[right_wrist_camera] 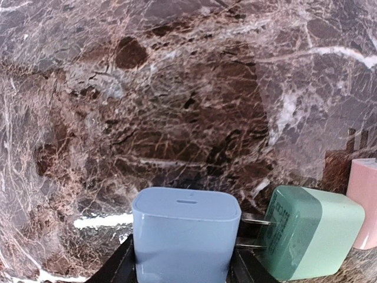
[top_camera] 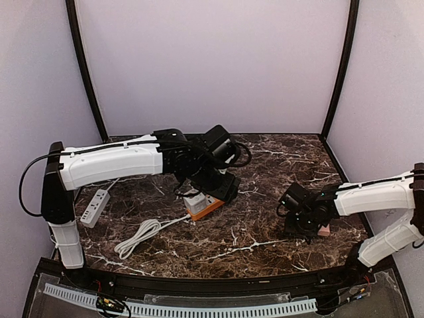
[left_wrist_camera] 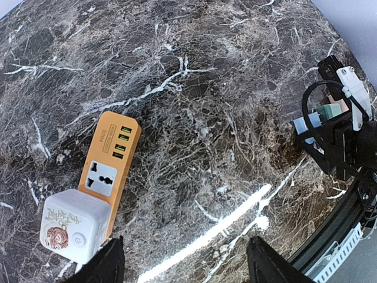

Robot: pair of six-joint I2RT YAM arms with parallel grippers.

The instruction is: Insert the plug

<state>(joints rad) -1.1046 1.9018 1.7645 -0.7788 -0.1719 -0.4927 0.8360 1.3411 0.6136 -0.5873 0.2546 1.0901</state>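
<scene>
Clasping blue charger (right_wrist_camera: pixel 185 233), right gripper (right_wrist_camera: pixel 182 268) (green charger (right_wrist_camera: pixel 309 233) beside), power strip (left_wrist_camera: pixel 115 147) apart

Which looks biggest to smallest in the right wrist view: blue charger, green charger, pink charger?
1. blue charger, though it is nearest the camera.
2. green charger.
3. pink charger, cut off by the frame edge, so its rank is unsure.
</scene>
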